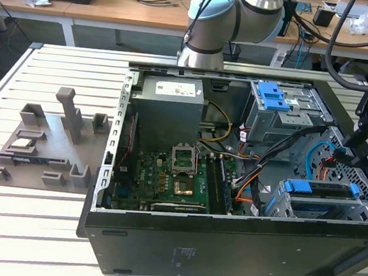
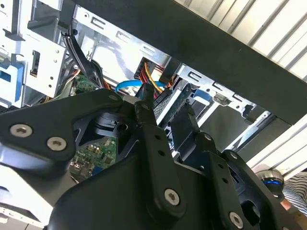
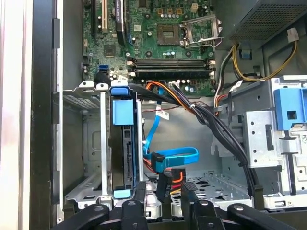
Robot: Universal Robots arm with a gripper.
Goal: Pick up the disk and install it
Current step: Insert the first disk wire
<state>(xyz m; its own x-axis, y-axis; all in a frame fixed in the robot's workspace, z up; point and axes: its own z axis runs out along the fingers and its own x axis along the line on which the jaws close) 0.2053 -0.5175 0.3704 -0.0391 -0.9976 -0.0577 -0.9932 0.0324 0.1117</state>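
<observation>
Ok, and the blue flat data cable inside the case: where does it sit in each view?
Exterior view: the blue flat cable curves down inside the case toward the exterior view's right, above the lower drive cage.
Second wrist view: it is a short blue arc against the bright metal wall.
First wrist view: it loops beside the drive cage.
Shared landmark: the orange, red and yellow wires next to it.

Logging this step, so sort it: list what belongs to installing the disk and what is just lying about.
Job: disk, sitting in the drive cage; gripper close by.
Lying about: grey parts tray on the table; blue bracket; circuit board; power supply.
</observation>
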